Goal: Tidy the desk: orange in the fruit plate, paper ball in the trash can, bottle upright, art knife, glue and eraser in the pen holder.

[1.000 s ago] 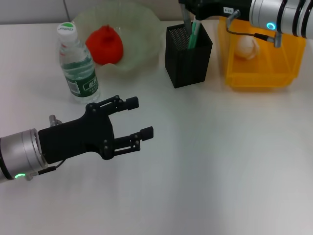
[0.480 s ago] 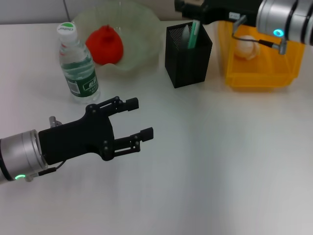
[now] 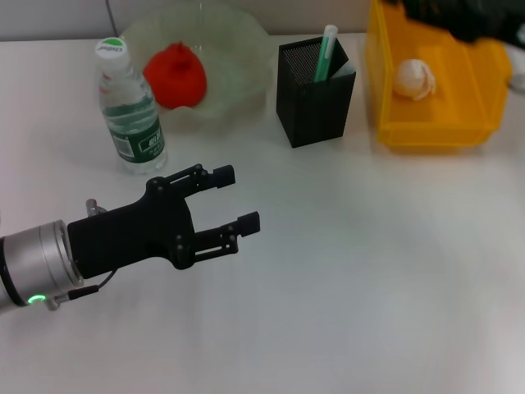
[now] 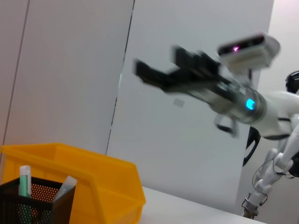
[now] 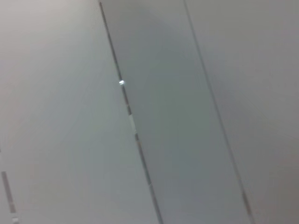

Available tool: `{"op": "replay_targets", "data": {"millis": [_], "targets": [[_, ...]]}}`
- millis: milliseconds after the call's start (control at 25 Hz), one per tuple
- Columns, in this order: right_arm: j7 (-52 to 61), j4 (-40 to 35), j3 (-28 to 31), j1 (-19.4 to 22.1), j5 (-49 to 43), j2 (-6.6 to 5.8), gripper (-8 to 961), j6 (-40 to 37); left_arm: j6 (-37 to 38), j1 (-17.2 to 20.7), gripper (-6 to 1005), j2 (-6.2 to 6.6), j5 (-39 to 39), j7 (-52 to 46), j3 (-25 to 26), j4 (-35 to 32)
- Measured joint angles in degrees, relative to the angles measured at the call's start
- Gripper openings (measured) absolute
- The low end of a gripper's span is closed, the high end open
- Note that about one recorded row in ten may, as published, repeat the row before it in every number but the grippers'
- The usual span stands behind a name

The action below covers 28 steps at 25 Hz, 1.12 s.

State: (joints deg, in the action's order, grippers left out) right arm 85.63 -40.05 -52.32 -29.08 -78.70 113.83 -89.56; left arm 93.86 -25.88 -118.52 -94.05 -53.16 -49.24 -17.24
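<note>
The left gripper [image 3: 234, 197] hangs over the front-left part of the white desk [image 3: 369, 271], its two black fingers spread apart with nothing between them, pointing toward the right side. It touches none of the objects.

The right gripper [image 4: 156, 70] is raised high in the air above the back right of the desk. In the left wrist view its fingers stand apart and empty, seen against the pale wall [image 5: 149, 112]; in the head view only a dark blur of that arm shows at the back-right corner.

The bottle [image 3: 130, 107] stands upright near the back-left edge of the desk, cap up. Just behind and beside it sits the fruit plate [image 3: 238, 49], with the orange [image 3: 175, 75] resting inside it. The pen holder [image 3: 315, 92] stands at the middle of the back edge, between the fruit plate and the trash can [image 3: 435, 123]. A green-and-white stick [image 3: 325, 52] pokes out of the pen holder, leaning, with a pale grey item [image 4: 64, 187] beside it in the same cup. The paper ball [image 3: 413, 79] lies inside the trash can, toward its left wall. The eraser cannot be made out.
</note>
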Motion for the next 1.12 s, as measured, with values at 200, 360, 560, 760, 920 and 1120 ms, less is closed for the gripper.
{"op": "replay_targets", "data": {"millis": [200, 360, 560, 760, 920, 1120], "targets": [[-3.08, 3.04, 4.34, 1.39, -9.83, -0.55, 792, -6.91, -0.38, -0.08, 784, 0.14, 0.19, -1.64, -0.17, 0.02], [-6.99, 6.63, 4.77, 0.57, -14.58, -0.81, 802, -7.54, -0.38, -0.08, 784, 0.14, 0.19, -1.64, -0.17, 0.02], [-9.58, 11.43, 4.55, -1.22, -20.52, -0.16, 810, -7.47, -1.17, 0.04, 784, 0.58, -0.29, -6.5, -0.48, -1.31], [-10.9, 11.84, 4.41, -1.07, -25.72, 1.98, 810, -7.12, -0.86, -1.0, 784, 1.21, -4.1, -9.53, -1.23, -2.69], [-14.62, 12.0, 4.47, 0.25, -27.31, 3.49, 810, -6.34, -0.67, -1.26, 789, 1.28, -5.63, -9.79, -1.43, -2.88], [-17.5, 12.59, 4.4, 0.56, -27.77, 4.27, 810, -5.69, 0.87, -0.96, 787, 1.77, -7.01, -10.02, -1.42, -2.89]]}}
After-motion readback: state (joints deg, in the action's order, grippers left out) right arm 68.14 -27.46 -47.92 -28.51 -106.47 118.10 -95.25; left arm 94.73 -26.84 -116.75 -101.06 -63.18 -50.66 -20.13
